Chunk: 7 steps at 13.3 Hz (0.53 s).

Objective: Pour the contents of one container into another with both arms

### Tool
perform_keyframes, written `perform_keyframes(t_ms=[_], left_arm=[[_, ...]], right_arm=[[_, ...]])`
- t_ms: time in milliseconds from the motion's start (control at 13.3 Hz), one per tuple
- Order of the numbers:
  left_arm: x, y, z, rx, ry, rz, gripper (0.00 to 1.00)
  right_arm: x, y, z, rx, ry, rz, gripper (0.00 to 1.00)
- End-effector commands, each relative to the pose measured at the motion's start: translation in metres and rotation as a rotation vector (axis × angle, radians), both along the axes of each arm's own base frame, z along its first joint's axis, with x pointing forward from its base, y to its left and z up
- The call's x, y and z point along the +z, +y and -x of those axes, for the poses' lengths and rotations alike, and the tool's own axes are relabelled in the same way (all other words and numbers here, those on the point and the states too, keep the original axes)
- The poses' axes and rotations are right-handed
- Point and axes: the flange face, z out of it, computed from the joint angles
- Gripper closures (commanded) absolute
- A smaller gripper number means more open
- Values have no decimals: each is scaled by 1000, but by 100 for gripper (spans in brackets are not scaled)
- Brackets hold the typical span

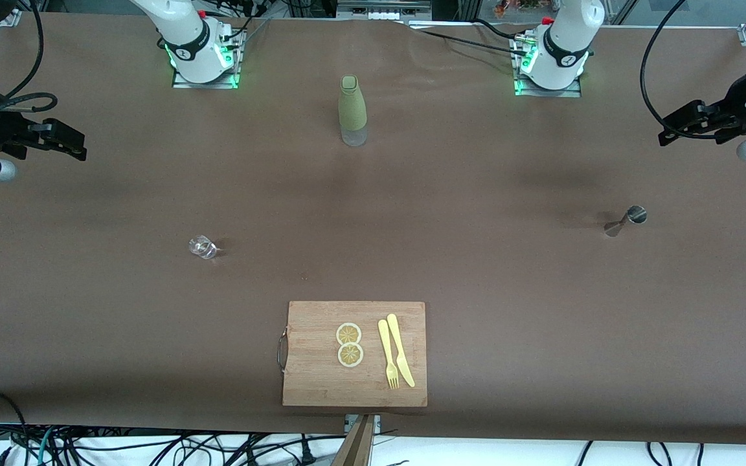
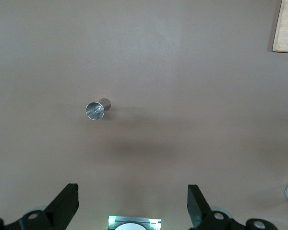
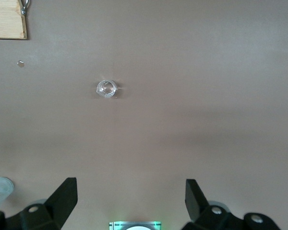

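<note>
The tiny clear glass cup [image 1: 203, 246] [image 3: 106, 88] stands on the brown table toward the right arm's end. The silver jigger [image 1: 625, 220] [image 2: 97, 109] stands toward the left arm's end. My right gripper [image 1: 75, 145] [image 3: 130, 189] hangs open and empty over the table's edge at the right arm's end, well apart from the cup. My left gripper [image 1: 671, 129] [image 2: 132, 191] hangs open and empty over the table at the left arm's end, well apart from the jigger.
A tall olive-green bottle [image 1: 352, 110] stands between the two arm bases. A wooden cutting board [image 1: 315, 382] with two lemon slices [image 1: 349, 343], a yellow fork [image 1: 387, 355] and a yellow knife [image 1: 400, 349] lies by the table edge nearest the front camera.
</note>
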Motion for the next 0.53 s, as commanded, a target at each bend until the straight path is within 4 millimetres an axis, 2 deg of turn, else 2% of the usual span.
perform_keyframes(t_ms=[0,451], left_arm=[[2,4,7,1,-6,-1,0],[2,4,7,3,-6,-1,0]], right_arm=[[2,-3,2,-15,-3,-8,0],[2,-1,2,-13,-4,-5,0]])
